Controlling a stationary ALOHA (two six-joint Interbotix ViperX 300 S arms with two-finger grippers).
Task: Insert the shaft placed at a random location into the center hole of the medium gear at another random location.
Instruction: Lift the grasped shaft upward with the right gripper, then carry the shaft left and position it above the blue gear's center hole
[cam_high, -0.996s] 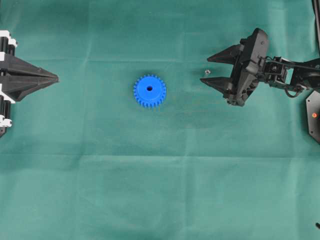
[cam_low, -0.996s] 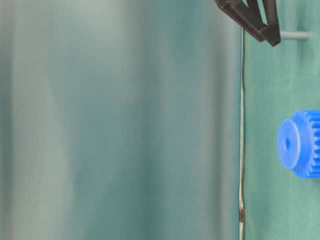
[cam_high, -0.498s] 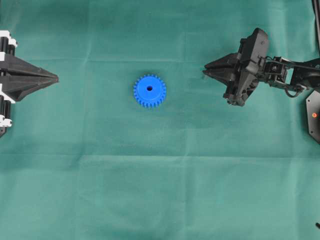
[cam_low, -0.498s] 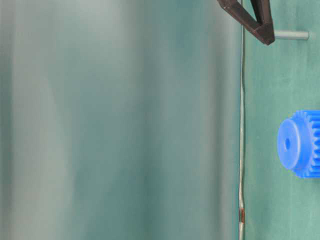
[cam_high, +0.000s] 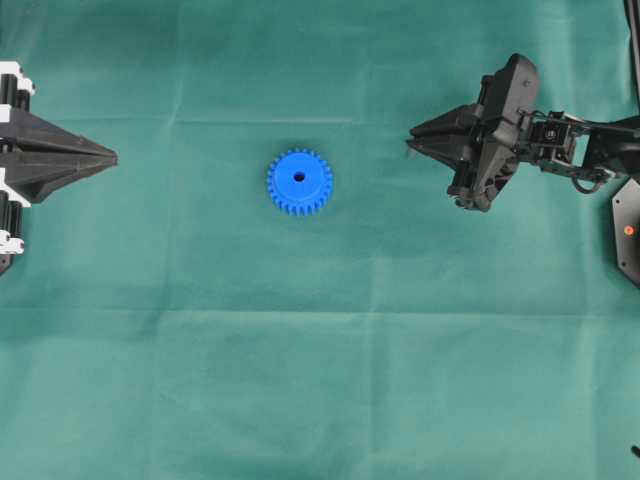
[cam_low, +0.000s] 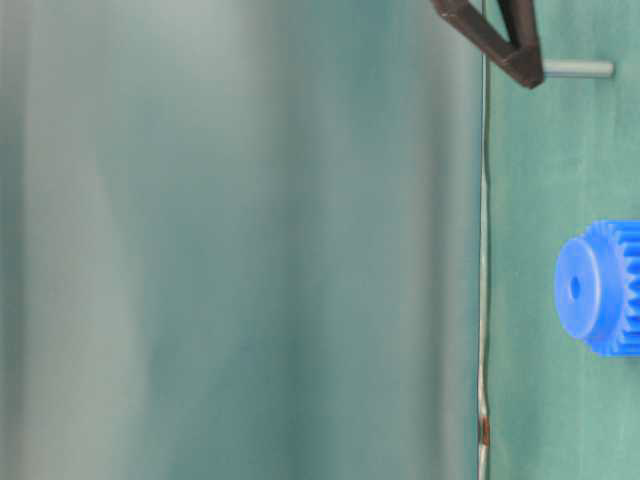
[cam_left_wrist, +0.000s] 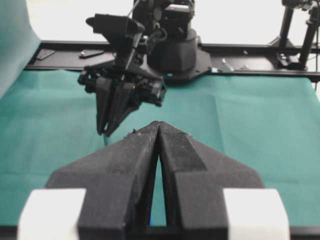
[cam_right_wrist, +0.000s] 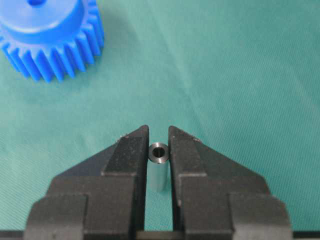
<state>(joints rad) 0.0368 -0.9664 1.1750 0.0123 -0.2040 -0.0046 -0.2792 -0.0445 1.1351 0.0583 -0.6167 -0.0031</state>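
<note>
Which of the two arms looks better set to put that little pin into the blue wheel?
The right. Its gripper is already clamped on the pin, with the blue gear nearby. The left gripper sits shut and empty at the table's left edge.

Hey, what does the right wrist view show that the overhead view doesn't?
Only the right wrist view shows the shaft, a small grey pin clamped between the right gripper's fingertips, its hollow end facing the camera. Only the overhead view shows the left gripper, shut at the cloth's left edge. Both show the medium gear lying flat on the green cloth, apart from the right gripper.
</note>
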